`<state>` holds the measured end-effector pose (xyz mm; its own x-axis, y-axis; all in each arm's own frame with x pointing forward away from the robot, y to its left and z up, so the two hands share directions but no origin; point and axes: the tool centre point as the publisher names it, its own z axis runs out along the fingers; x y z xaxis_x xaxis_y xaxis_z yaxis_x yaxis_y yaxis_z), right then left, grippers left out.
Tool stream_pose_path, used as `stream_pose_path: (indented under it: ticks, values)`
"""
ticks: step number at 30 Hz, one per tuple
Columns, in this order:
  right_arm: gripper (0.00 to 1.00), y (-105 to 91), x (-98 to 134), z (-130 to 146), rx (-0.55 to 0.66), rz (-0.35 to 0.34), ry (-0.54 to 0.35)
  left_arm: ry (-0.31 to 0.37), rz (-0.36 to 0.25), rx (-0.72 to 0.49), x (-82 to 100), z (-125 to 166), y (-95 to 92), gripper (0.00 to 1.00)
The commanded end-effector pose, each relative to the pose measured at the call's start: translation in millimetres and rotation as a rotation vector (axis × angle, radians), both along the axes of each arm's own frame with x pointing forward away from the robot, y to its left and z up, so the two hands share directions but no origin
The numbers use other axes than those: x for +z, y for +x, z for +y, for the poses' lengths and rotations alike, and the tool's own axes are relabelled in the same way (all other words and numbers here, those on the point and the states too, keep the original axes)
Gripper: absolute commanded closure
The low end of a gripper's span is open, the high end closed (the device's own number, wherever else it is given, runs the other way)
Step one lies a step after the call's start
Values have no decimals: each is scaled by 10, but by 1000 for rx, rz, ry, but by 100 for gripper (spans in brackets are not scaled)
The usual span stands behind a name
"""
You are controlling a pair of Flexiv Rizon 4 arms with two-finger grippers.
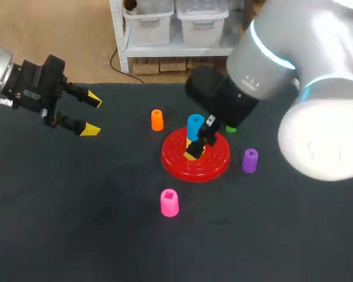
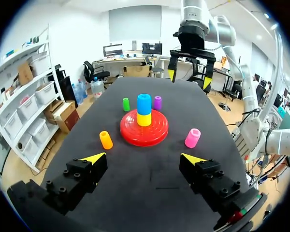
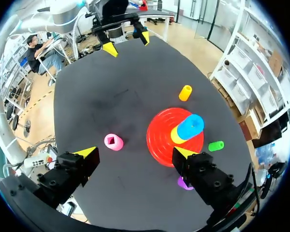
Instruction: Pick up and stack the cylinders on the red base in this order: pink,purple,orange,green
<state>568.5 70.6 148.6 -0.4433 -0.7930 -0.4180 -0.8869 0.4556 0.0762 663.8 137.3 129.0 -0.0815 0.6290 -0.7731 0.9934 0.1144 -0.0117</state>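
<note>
Right arm (image 1: 317, 88) over red base (image 2: 130, 136) | blue cylinder (image 2: 144, 103) atop yellow cylinder (image 2: 144, 119)

Cylinders on the surface (image 1: 76, 205), six in total: one pink (image 1: 169, 202), one purple (image 1: 250, 160), one orange (image 1: 157, 120), one green (image 1: 231, 128), one blue (image 2: 144, 103), one yellow (image 2: 144, 119). Red base (image 1: 182, 158): one.

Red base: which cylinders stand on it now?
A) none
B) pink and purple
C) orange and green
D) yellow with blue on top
D: the yellow cylinder sits on the red base with the blue cylinder on top; pink, purple, orange and green are off it on the table.
</note>
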Motion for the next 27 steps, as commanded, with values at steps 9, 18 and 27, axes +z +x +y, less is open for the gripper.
stream_pose_path:
  ticks: [9, 18, 27]
  values:
    - [0, 69, 40, -23, 14, 26, 4, -1, -4, 3, -3, 2, -16, 0]
    - [0, 69, 40, -23, 14, 26, 4, -1, -4, 3, -3, 2, -16, 0]
    - [0, -66, -121, 128, -12, 61, 12, -1, -4, 3, -3, 2, -16, 0]
